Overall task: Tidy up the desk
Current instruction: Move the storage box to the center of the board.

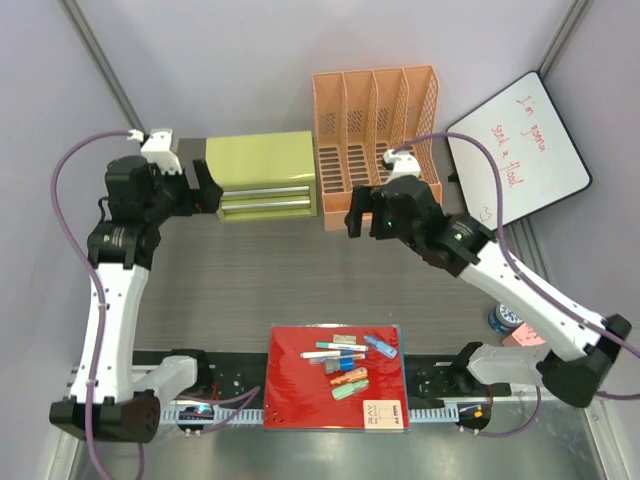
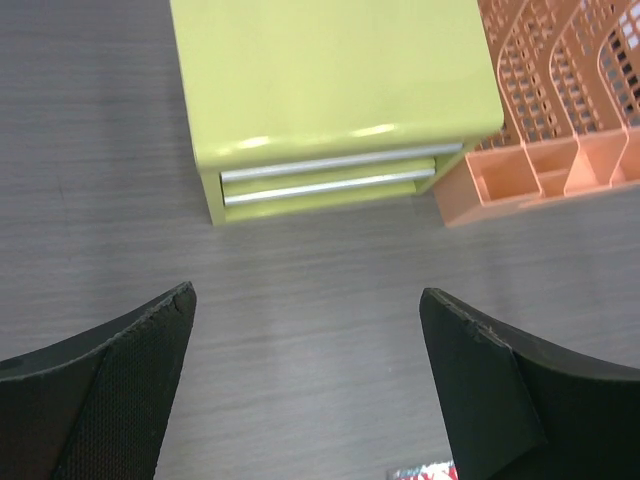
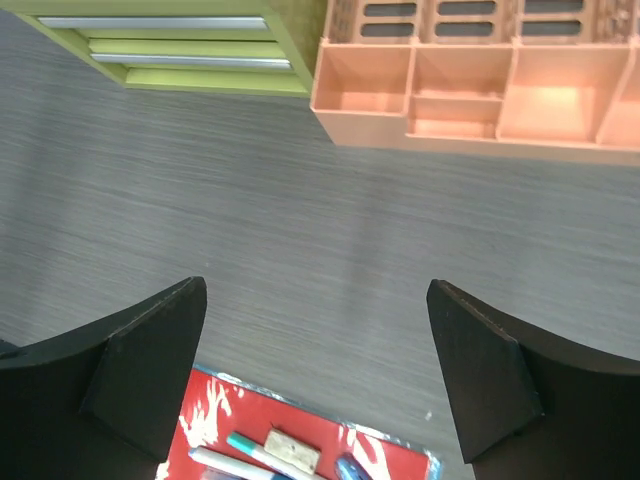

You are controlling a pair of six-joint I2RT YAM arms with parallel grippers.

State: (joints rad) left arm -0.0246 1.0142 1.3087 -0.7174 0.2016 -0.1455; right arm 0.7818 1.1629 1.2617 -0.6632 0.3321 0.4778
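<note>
Top external: pens lay loose on red folder; desk unsorted, seemingly everything left to do; left gripper, right gripper spread wide, empty.

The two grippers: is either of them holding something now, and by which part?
Nothing is held. The left gripper and the right gripper both stand open above the desk, with nothing between them.
</note>
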